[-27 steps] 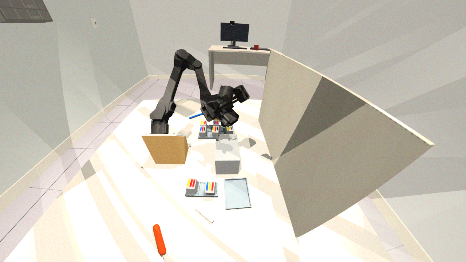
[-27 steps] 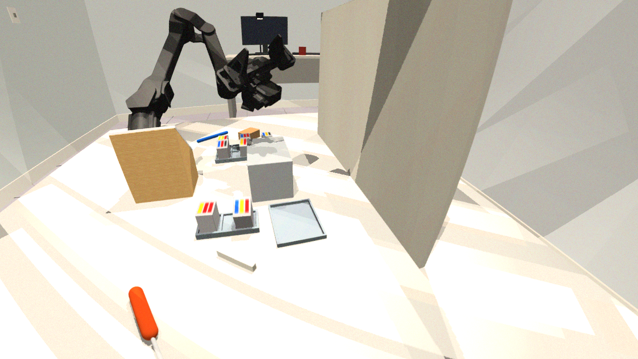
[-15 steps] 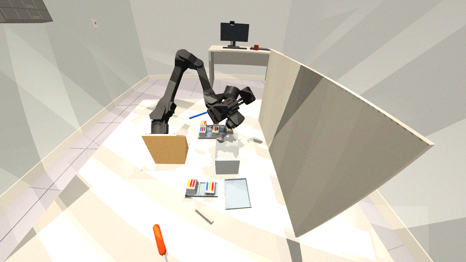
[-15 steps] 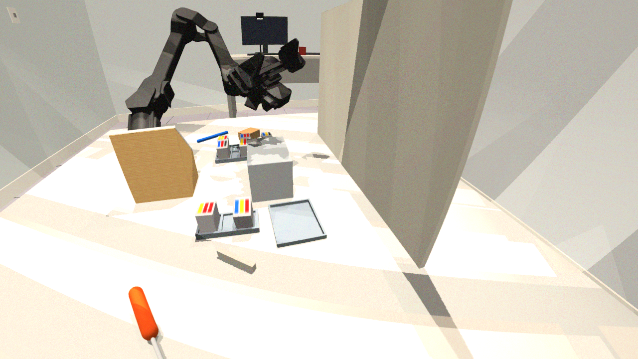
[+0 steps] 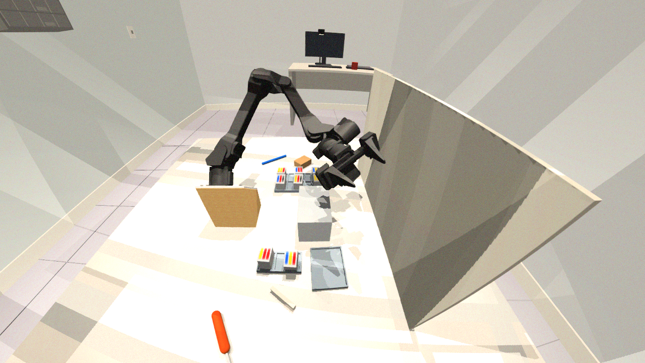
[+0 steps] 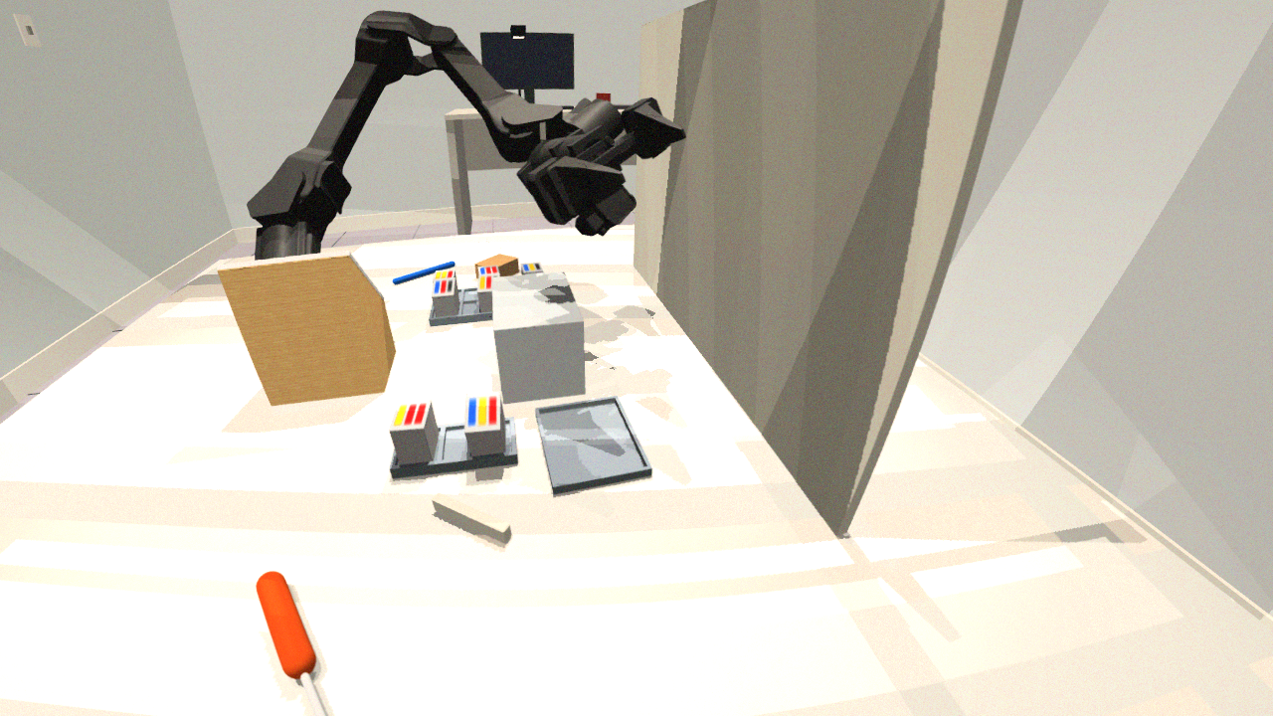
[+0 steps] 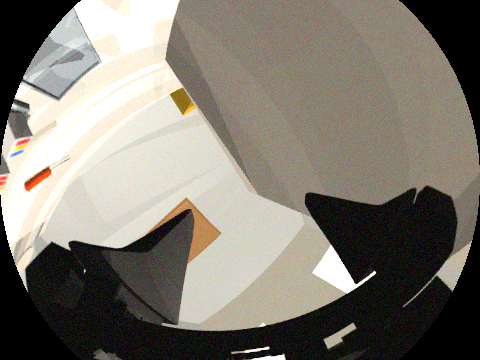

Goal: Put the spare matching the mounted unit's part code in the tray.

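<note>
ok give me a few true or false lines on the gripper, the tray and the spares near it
1. The gripper is open and holds nothing. True.
2. The tray has a spare in it. False: no spare lies in it.
3. Two spares sit in the rack left of the tray in the exterior view. True.
4. The orange-handled tool lies inside the tray. False: it lies on the table nearer the camera.
5. The gripper rests on the grey block. False: it is raised, beside the tall panel.
</note>
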`<move>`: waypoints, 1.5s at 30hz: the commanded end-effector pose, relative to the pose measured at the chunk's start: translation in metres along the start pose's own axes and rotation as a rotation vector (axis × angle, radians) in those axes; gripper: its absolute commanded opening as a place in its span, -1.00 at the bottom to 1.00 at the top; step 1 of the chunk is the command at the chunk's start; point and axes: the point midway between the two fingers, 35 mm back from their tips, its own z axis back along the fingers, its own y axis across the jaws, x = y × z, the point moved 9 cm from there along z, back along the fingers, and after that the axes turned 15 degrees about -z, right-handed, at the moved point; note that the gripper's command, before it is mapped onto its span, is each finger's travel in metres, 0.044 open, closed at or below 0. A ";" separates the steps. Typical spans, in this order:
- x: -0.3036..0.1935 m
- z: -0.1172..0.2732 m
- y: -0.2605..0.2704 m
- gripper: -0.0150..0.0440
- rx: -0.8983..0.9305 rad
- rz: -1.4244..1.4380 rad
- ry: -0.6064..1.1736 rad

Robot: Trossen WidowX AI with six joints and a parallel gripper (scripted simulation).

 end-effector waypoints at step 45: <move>-0.044 -0.037 -0.042 1.00 1.853 -1.132 -0.168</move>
